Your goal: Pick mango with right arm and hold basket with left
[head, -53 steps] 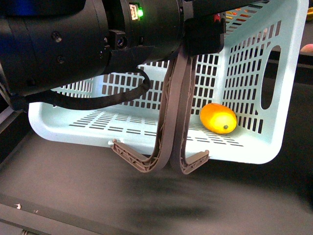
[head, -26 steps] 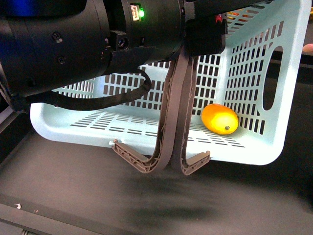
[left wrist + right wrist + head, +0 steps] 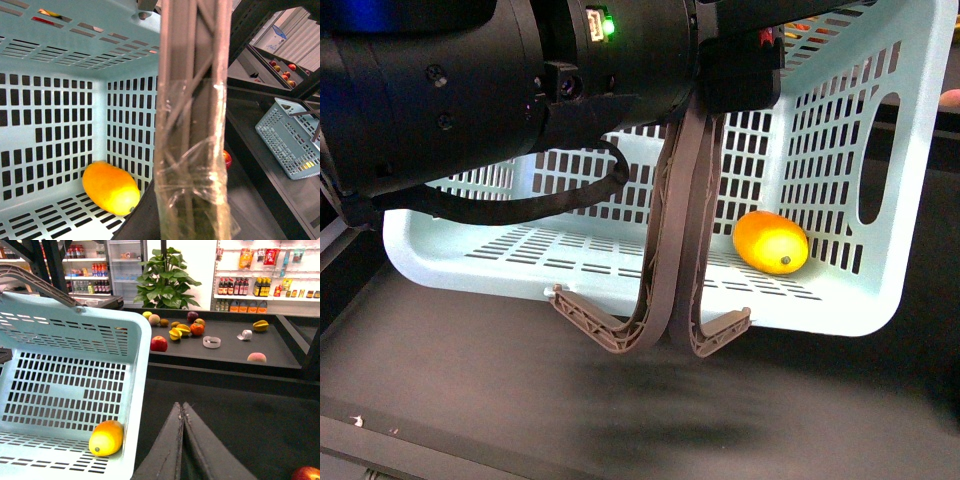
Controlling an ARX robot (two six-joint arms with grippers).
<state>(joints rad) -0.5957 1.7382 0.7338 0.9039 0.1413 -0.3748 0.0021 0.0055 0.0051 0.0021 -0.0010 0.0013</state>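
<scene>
Basket [image 3: 910, 200]: tilted, one mango [image 3: 771, 242] inside, 4 o'clock corner.
Left gripper [image 3: 720, 85]: seemingly clamped on basket handles [image 3: 670, 250].
Right gripper [image 3: 183, 407]: closed, empty.

A light aqua-blue slotted plastic basket [image 3: 70, 347] hung tilted, with a grey-brown ribbed swing handle [image 3: 30, 276] lying along its upper rim. Inside the basket, where floor met wall, lay a smooth oval yellow-orange mango [image 3: 106, 438]. Just outside the basket's wall, the black right gripper [image 3: 181, 406] had its two fingers pressed together, with nothing between them. Beyond the basket, a dark tabletop [image 3: 280, 347] carried a round red apple [image 3: 159, 344], a ridged yellow starfruit [image 3: 179, 332], a round orange-red fruit [image 3: 197, 329], a white tape ring [image 3: 211, 342] and a pale pink peach [image 3: 257, 357]. Farther beyond the basket stood a leafy green potted plant [image 3: 167, 277].
</scene>
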